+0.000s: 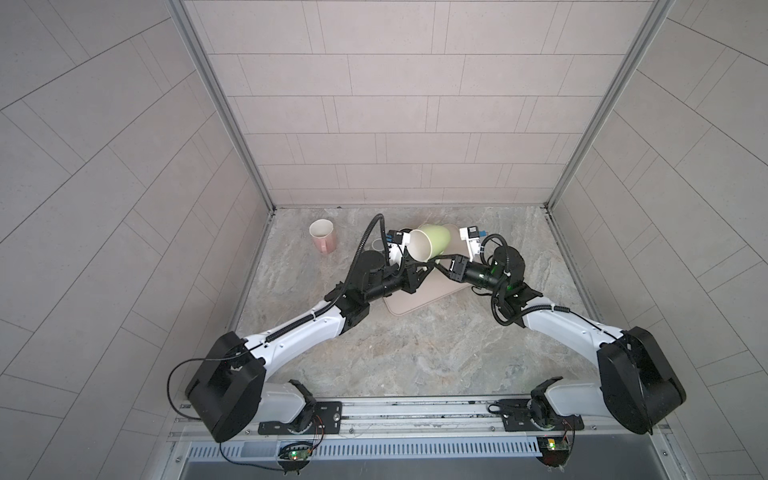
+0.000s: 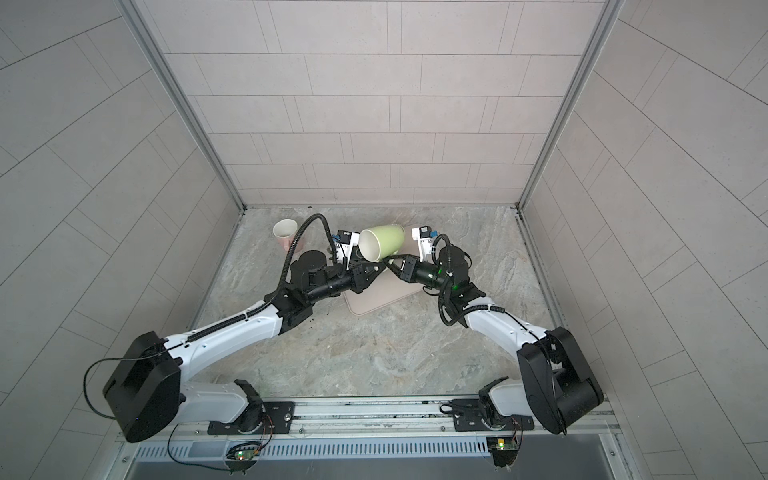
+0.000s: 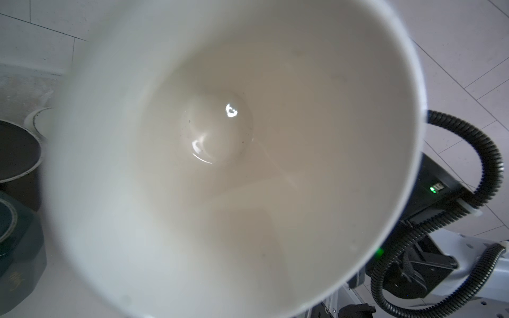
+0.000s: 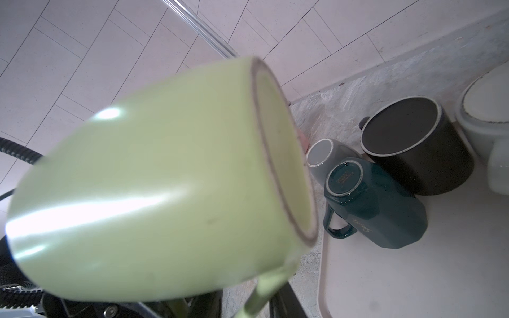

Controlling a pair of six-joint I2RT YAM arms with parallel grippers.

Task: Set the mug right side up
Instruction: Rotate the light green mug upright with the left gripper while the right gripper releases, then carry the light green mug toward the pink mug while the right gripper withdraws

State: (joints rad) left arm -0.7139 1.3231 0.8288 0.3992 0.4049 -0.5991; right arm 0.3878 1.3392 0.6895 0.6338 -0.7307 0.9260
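a: upright yet?
b: halfway: green mug point(image 1: 432, 245) hangs sideways above the tray point(image 1: 415, 303), left gripper point(image 1: 417, 271) apparently clamped shut on it, right gripper point(image 1: 439, 262) straddling its handle point(image 4: 261, 291), grip unclear; righting and setting down remain

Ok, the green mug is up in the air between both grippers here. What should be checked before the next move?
1. Upright: not ok. The green mug lies on its side in the air, mouth toward the left arm.
2. Hold: ok. The left gripper is shut at the mug's lower rim.
3. Release: cannot tell. The handle runs down toward the right gripper; its grip is hidden.
4. Set-down spot: ok. The near part of the tray is bare.
5. Neighbours: ok. The teal mug and black mug stand upside down on the tray's far end, apart from the raised mug.
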